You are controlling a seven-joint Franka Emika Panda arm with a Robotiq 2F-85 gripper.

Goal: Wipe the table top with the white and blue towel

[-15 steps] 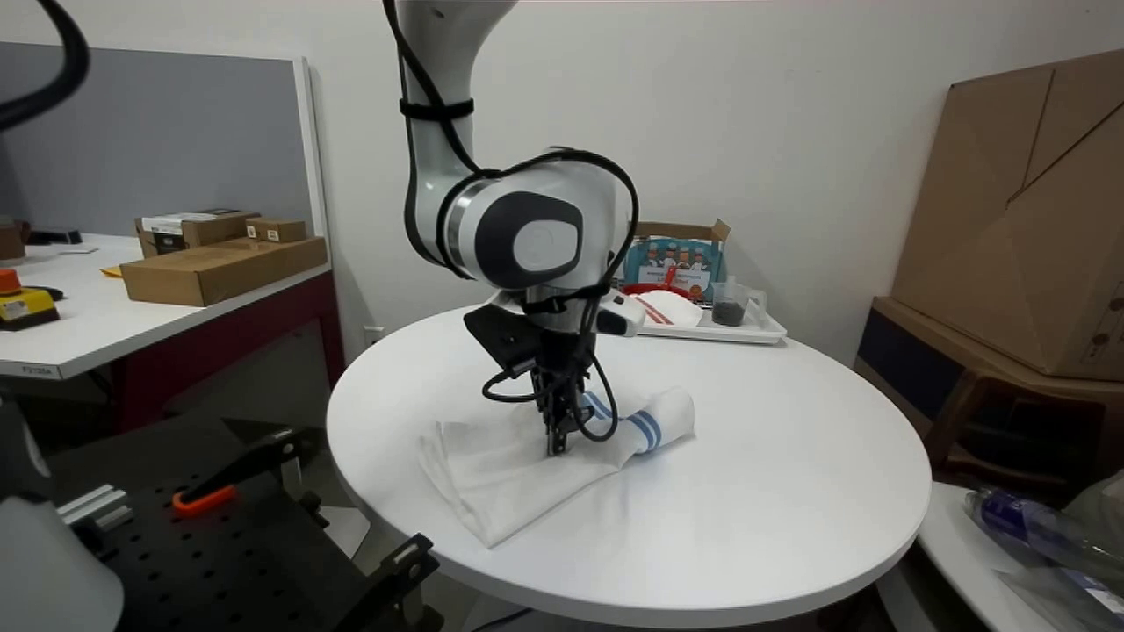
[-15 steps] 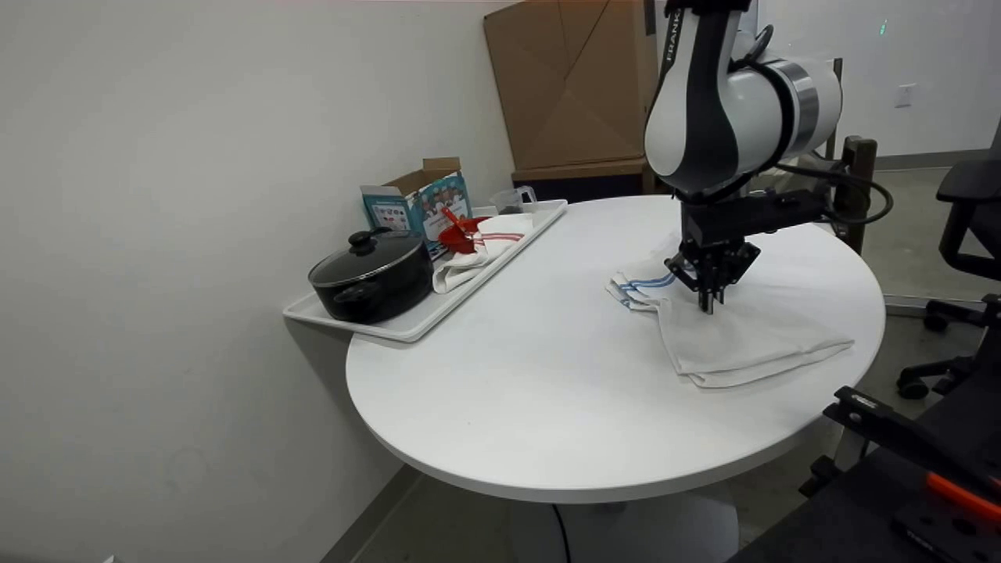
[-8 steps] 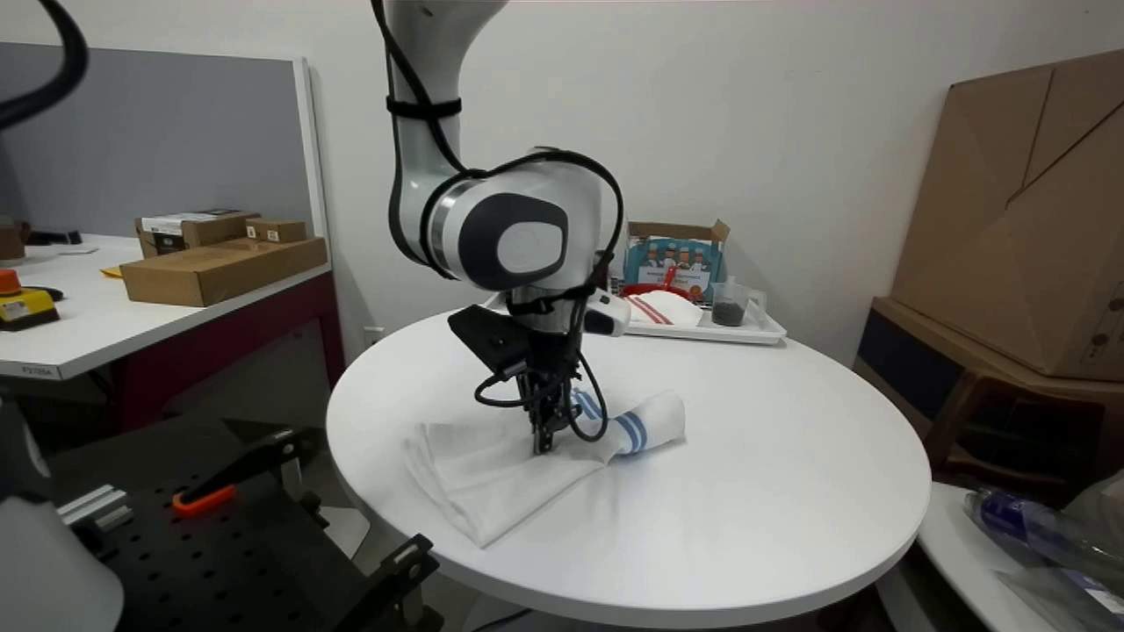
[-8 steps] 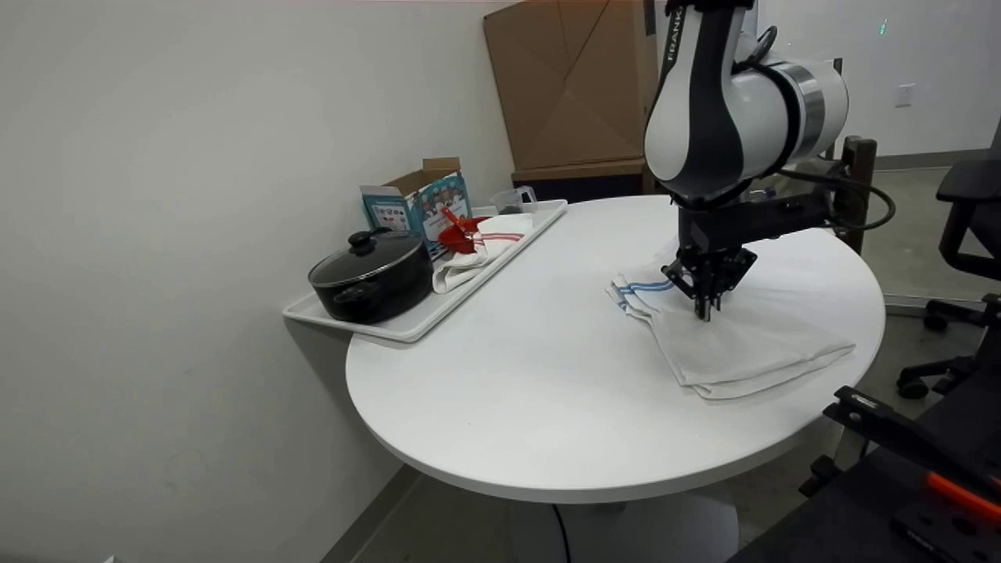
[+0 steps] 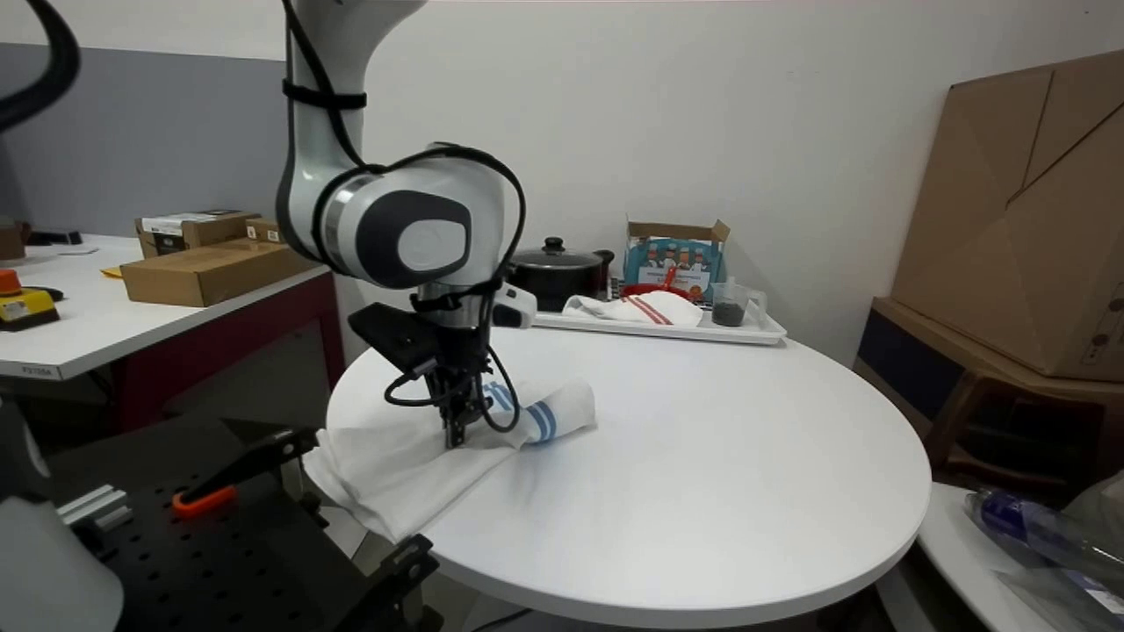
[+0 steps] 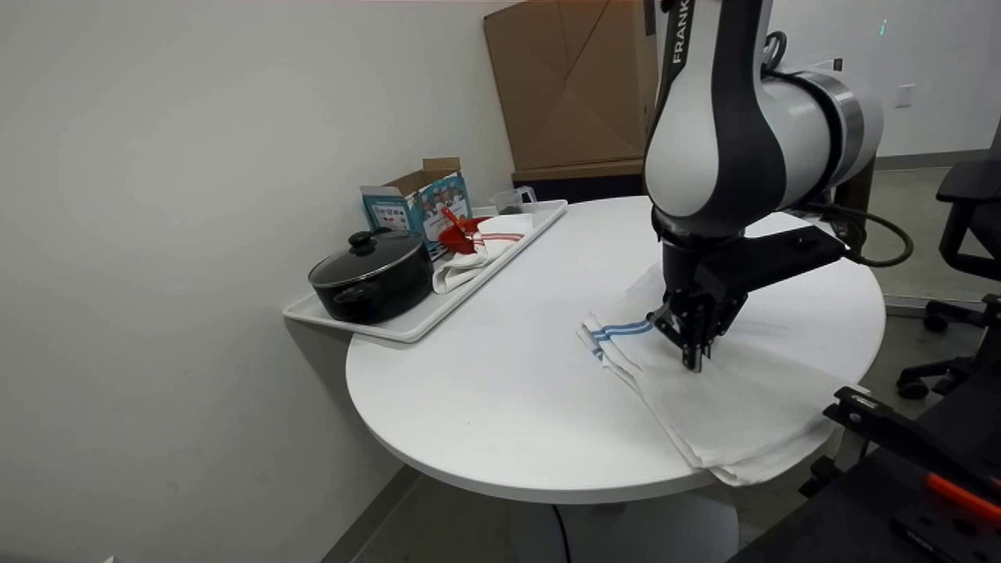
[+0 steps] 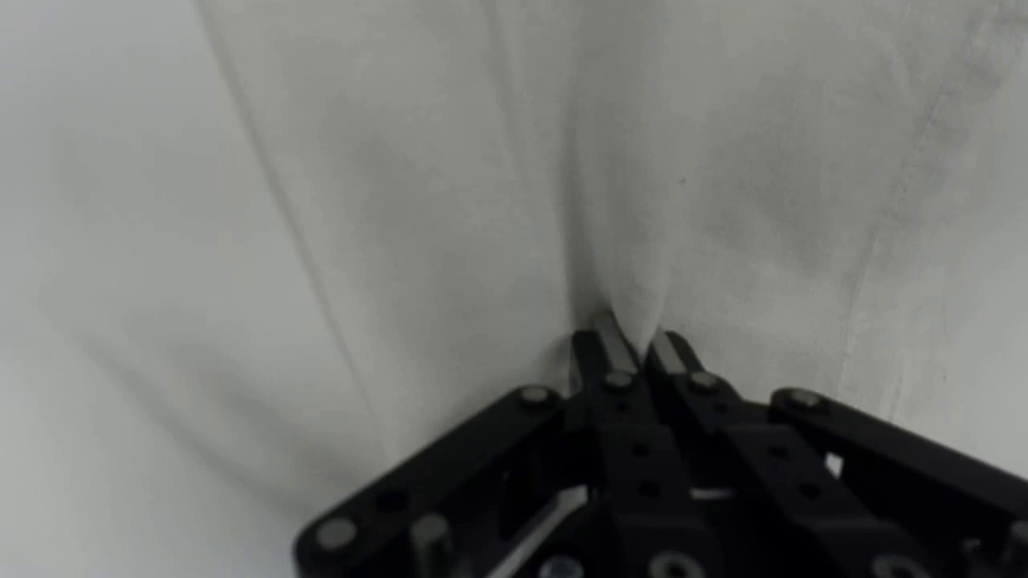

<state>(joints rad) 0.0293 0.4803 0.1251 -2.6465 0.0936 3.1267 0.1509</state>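
The table top (image 5: 702, 491) is round, smooth and white; it shows in both exterior views (image 6: 508, 422). The white and blue towel (image 5: 395, 483) lies spread on it, with blue stripes at one end; it also shows in an exterior view (image 6: 735, 414). Its plain corner reaches over the table's edge beside the black bench. My gripper (image 6: 694, 363) points down at the middle of the towel. In the wrist view the gripper (image 7: 642, 349) is shut on a pinched fold of the towel (image 7: 450, 201). The stripes are out of the wrist view.
A white tray (image 6: 407, 335) at the wall holds a black pot (image 6: 371, 277), a blue box (image 6: 442, 203), a cloth with red stripes (image 6: 500, 234) and a measuring cup (image 5: 729, 307). A black bench (image 5: 202, 544) with clamps adjoins the table edge.
My gripper has dragged the towel toward the table edge by the black bench, leftward in an exterior view. The towel's corner now overhangs the edge. The pot has come out from behind the arm.
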